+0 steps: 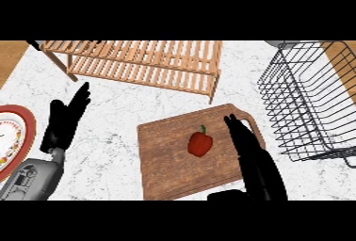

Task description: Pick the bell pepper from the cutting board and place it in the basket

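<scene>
**Right hand alongside the pepper, nothing gripped**

Here is the right hand point(254, 155), coming in from the lower edge and lying long over the right side of the cutting board point(163, 164). Its fingers point(236, 129) are straight and held close together, pointing away from the robot toward the board's far corner. They curl round nothing. The thumb shows low down near the board's near edge, set apart from the fingers.

The bell pepper point(200, 144) sits just to the left of those fingers, on the board, roughly at its middle. It is red, with a green stem pointing away from the robot. A strip of wood nearly as wide as the pepper shows between pepper and hand, so the two look clearly apart, not touching.

Off to the right of the hand, and a little beyond it, stands the wire basket point(306, 94), dark and open-topped, on the white marble counter point(118, 117). Board and basket are near each other but not in contact.

Straight ahead of the fingertips, farther up the counter, there is a slatted wooden rack point(139, 61).

Over on the other side, the left hand point(66, 120) rests open with fingers up, well apart from the board. Just to its left lies a plate point(17, 136) with a red rim, partly cut off by the edge of the view.
</scene>
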Motion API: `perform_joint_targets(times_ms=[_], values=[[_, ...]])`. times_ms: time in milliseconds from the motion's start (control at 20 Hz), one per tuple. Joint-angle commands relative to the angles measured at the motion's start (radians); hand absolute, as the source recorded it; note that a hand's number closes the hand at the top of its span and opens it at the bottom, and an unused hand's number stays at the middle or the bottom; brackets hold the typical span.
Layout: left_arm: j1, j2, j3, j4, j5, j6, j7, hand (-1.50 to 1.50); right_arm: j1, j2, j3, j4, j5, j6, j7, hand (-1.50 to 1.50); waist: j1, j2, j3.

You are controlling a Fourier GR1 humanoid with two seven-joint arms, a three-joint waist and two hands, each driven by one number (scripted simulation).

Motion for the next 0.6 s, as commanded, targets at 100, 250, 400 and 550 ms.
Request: perform_joint_targets(times_ms=[100,250,400,550], values=[[0.034,-0.021,0.048,-0.052,-0.043,-0.048,0.023,0.00,-0.063,0.063,-0.057,0.145,0.016,-0.019,-0.086,-1.50,0.002,0.000,0.000],[0.024,-0.051,0.048,-0.070,-0.084,-0.037,0.066,0.00,-0.059,0.079,-0.082,0.232,0.016,-0.062,-0.157,-1.50,0.002,0.000,0.000],[0.052,-0.063,0.070,-0.071,-0.099,-0.039,0.021,0.00,-0.158,0.108,-0.143,0.309,0.010,-0.024,-0.150,-1.50,0.004,0.000,0.000],[0.079,-0.080,0.087,-0.067,-0.106,-0.092,-0.007,0.00,-0.065,0.155,-0.029,0.223,0.096,-0.053,-0.101,-1.50,0.000,-0.001,0.000]])
